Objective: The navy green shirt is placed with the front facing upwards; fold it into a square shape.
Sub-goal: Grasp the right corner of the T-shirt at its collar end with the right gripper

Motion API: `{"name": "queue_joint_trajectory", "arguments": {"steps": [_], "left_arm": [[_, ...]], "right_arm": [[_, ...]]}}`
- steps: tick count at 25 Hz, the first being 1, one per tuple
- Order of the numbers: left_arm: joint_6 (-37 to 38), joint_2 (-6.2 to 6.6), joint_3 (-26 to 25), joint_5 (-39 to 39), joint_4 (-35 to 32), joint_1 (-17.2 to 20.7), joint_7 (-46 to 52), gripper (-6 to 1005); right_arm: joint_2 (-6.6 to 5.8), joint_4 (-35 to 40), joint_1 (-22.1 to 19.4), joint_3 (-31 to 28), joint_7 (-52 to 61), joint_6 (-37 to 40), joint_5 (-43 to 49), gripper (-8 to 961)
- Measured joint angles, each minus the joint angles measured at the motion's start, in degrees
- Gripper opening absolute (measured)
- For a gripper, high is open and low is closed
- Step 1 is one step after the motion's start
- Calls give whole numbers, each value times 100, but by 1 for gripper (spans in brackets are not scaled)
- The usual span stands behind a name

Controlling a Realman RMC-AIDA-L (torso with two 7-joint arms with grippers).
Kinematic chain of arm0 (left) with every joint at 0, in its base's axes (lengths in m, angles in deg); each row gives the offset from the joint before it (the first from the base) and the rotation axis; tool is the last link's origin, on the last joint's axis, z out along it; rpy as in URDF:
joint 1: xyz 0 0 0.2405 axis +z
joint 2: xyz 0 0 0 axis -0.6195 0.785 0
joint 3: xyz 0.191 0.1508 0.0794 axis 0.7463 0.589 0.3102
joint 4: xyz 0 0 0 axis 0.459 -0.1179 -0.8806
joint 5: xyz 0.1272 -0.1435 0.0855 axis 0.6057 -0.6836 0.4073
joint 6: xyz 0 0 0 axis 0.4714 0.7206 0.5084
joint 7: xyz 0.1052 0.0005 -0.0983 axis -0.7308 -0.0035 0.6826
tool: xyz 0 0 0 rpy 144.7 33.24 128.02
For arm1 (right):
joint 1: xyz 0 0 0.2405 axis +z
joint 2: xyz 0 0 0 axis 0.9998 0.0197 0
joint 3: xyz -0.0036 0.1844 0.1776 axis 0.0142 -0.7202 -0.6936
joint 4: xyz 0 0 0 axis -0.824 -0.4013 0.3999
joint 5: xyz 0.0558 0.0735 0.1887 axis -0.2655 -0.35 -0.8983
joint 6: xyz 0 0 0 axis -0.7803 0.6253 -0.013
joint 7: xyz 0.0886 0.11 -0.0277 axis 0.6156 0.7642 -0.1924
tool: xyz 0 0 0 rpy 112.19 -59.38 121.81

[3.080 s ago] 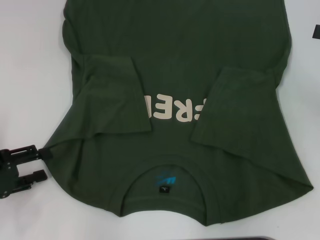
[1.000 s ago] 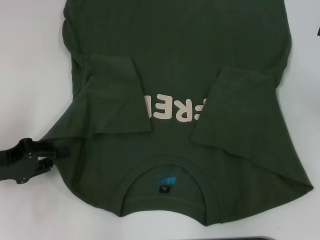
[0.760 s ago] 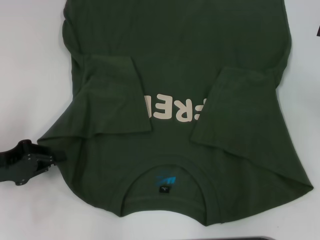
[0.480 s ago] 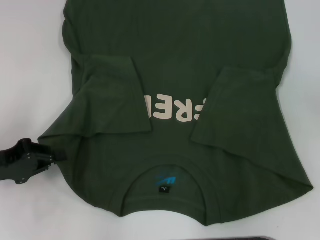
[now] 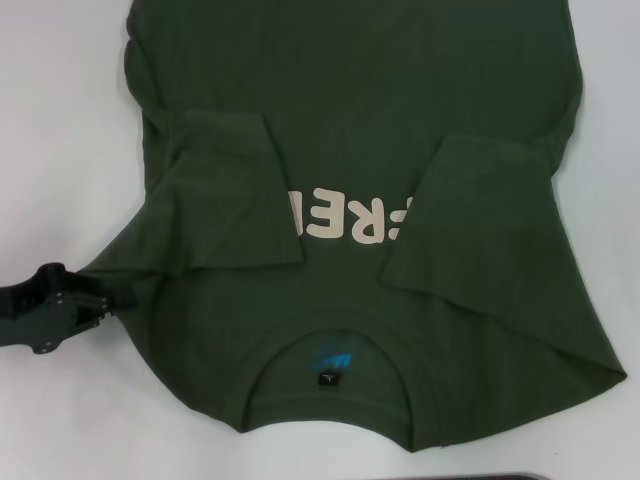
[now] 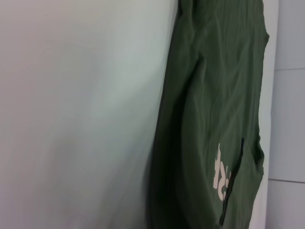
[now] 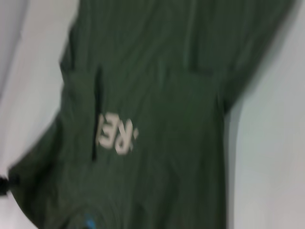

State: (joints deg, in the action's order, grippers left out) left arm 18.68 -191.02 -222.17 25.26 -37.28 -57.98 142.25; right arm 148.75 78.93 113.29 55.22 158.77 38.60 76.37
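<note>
The navy green shirt (image 5: 350, 100) lies front up on the white table, its collar and blue neck label (image 5: 330, 362) nearest me. Both short sleeves (image 5: 225, 190) (image 5: 470, 220) are folded inward, so only part of the cream letters (image 5: 350, 222) shows. My left gripper (image 5: 105, 300) is at the shirt's left shoulder edge, shut on the fabric, and the corner there is slightly raised. The left wrist view looks along the shirt (image 6: 209, 95) from that side. The right wrist view looks down on the shirt (image 7: 167, 71) from above. My right gripper is out of view.
White table (image 5: 60, 120) surrounds the shirt on the left and right. A dark edge (image 5: 500, 476) runs along the near border of the head view. The shirt's hem runs past the far edge of the view.
My left gripper turned, moved from beside the shoulder corner onto the shirt's edge and closed there. In the last half second, gripper and corner shifted slightly upward. The rest of the shirt is unmoved.
</note>
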Motion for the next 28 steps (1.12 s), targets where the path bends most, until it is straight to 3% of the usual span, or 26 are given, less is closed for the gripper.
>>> {"name": "queue_joint_trajectory", "arguments": {"steps": [16, 23, 28], "left_arm": [[-12, -1, -37, -1, 64, -71, 53, 7], [-27, 2, -38, -1, 65, -92, 54, 7], [-37, 19, -37, -1, 65, -126, 54, 7]], "right_arm": [[164, -499, -12, 744, -96, -9, 282, 718], [435, -593, -10, 880, -582, -85, 303, 717], [484, -656, -22, 894, -661, -150, 392, 717]]}}
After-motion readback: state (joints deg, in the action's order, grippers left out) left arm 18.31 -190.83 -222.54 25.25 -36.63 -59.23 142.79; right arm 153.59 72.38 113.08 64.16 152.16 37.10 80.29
